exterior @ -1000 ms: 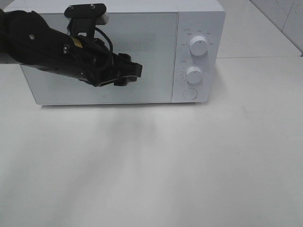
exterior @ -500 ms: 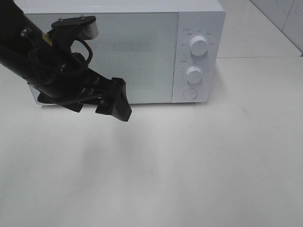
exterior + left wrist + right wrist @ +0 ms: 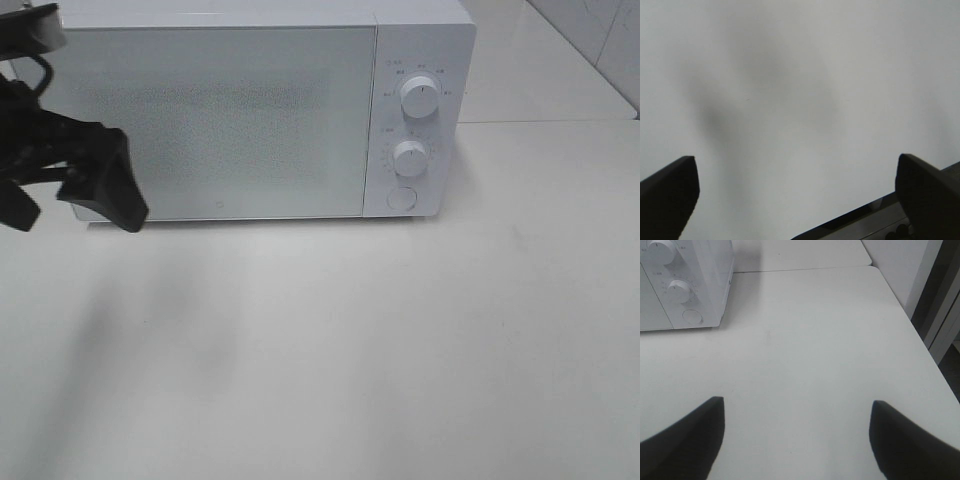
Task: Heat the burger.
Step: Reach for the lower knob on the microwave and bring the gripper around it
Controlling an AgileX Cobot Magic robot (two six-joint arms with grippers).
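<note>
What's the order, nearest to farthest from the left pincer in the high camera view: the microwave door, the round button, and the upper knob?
From the left pincer, at the microwave's lower left corner:
1. Microwave door: just beside the pincer, on the left of the front.
2. Round button: bottom of the control panel, on the right.
3. Upper knob: top of that panel.

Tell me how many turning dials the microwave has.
2, stacked on the microwave right of its door: upper dial, lower dial just beneath. The flat round button under them is no dial.
</note>
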